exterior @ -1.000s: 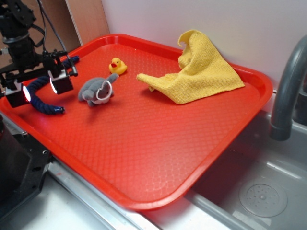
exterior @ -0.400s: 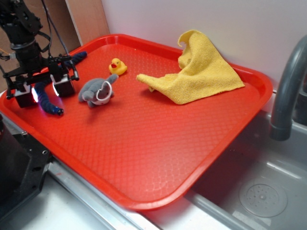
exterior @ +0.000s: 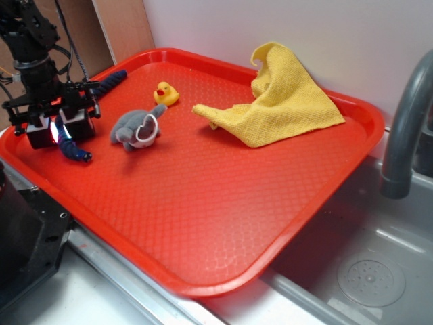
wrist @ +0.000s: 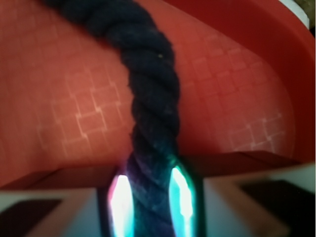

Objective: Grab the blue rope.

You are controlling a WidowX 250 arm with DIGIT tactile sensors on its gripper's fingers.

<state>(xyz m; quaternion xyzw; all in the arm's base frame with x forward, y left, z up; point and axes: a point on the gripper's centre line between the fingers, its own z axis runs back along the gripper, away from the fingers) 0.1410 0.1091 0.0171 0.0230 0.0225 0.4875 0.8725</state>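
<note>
Left of the grey plush toy point(exterior: 136, 128), near the red plastic tray's point(exterior: 203, 223) rim, the black gripper point(exterior: 57, 128) sits low with its fingers squeezed narrow around the thick navy twisted rope point(exterior: 74, 147). Wrist view shows the rope point(wrist: 148, 98) pinched right between the pads. So I'd say the grab's basically made; lifting it clear is what's left.

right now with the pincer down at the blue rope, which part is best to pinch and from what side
Pinch the blue rope across its mid-section, coming straight down from above. It lies flat and curved on the red tray, both ends free, so a grip across the thick twisted middle should balance it. The pincer already straddles the rope nearer one end, pads at either side.
</note>
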